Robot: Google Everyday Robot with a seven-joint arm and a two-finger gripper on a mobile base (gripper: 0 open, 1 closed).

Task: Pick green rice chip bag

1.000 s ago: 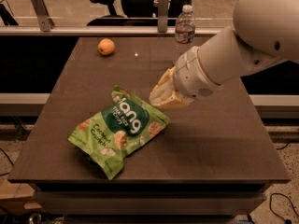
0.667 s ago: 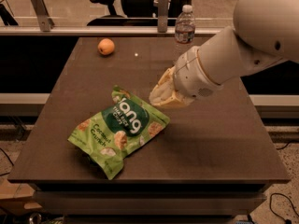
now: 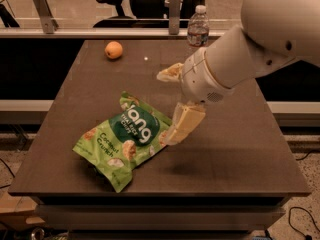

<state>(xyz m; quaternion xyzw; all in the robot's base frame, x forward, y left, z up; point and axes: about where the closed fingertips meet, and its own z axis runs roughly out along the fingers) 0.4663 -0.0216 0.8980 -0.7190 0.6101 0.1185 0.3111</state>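
Note:
The green rice chip bag [image 3: 127, 136] lies flat on the dark table [image 3: 240, 159], left of centre, its dark-green round centre facing up. My gripper [image 3: 164, 108] is open just above the bag's right edge. One cream finger [image 3: 170, 72] points left, clear of the bag and farther back. The other finger [image 3: 182, 124] reaches down toward the bag's right edge, with its tip still above the pouch. The big white arm comes in from the upper right.
An orange fruit [image 3: 113, 49] sits at the back left of the table. A water bottle [image 3: 198, 28] stands at the back edge, behind the arm. Office chairs and a rail lie beyond the table.
The gripper's fingers have spread apart. One finger has swung down toward the bag's right edge. The bag has not moved.

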